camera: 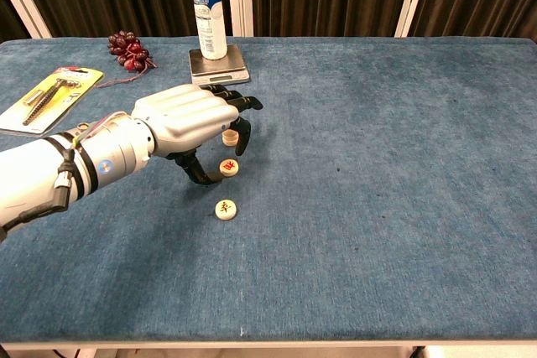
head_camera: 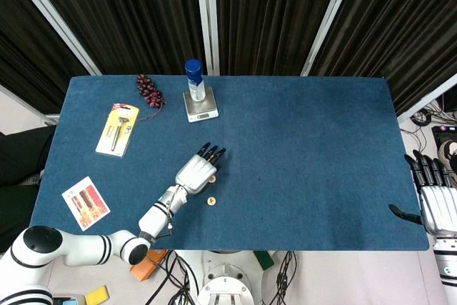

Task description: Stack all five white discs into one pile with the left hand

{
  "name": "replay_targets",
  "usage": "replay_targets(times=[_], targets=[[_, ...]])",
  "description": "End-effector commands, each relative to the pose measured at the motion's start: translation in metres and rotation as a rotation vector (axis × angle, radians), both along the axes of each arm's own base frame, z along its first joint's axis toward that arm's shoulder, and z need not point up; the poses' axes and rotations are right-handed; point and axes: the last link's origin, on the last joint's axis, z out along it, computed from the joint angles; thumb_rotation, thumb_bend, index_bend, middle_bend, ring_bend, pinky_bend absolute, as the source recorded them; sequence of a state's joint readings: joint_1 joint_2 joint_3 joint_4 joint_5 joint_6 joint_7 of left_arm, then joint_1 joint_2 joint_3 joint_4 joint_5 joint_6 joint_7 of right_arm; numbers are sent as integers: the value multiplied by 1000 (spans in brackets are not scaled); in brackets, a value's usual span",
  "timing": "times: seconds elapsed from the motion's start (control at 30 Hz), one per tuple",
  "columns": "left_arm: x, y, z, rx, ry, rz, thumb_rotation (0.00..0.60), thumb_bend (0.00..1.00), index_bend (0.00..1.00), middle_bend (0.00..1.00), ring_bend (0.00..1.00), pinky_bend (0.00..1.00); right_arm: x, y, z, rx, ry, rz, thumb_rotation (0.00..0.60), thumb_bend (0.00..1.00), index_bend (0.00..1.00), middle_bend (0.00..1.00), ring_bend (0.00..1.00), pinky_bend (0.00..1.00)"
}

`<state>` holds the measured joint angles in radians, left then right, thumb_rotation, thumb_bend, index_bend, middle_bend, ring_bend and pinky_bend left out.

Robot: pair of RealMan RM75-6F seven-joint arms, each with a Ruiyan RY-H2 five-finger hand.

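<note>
Three white discs with red marks show in the chest view. A short stack (camera: 229, 136) stands furthest back, half hidden behind my left hand's fingers. One single disc (camera: 228, 167) lies just in front of it, and another (camera: 225, 209) lies nearer still, also seen in the head view (head_camera: 211, 200). My left hand (camera: 189, 121) hovers low over the middle disc, thumb at its left edge and fingers curved down behind it, holding nothing. In the head view the left hand (head_camera: 196, 171) covers the stack and part of the middle disc. My right hand (head_camera: 437, 203) hovers at the table's right edge, fingers apart.
A blue-capped bottle (camera: 207, 6) stands on a small scale (camera: 220, 64) at the back. Dark grapes (camera: 127, 48) and a yellow tool package (camera: 46, 98) lie at the back left. A picture card (head_camera: 86, 201) sits near the front left corner.
</note>
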<state>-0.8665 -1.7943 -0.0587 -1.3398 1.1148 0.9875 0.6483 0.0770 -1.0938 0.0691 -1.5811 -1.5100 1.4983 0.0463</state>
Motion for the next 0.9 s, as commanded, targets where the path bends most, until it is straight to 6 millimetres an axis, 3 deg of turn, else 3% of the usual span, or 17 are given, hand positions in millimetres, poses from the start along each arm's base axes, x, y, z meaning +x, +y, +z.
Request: replay_targets(times=[0.03,0.5,0.9], targets=[[0,0,0,0,0,2,600,317,422,0,0,0,0,0,0,0,0,1,600,128,0,0,0,0],[-3,1,-4,-6,0,15,600,336,451,0,0,0,-1,0,0,-1,-2,-6,600,128,0,0,0,0],[2,2,0,-22,-53,34,600,409,516,0,0,0,-1,0,0,-3,0,-6,600,128,0,0,0,0]])
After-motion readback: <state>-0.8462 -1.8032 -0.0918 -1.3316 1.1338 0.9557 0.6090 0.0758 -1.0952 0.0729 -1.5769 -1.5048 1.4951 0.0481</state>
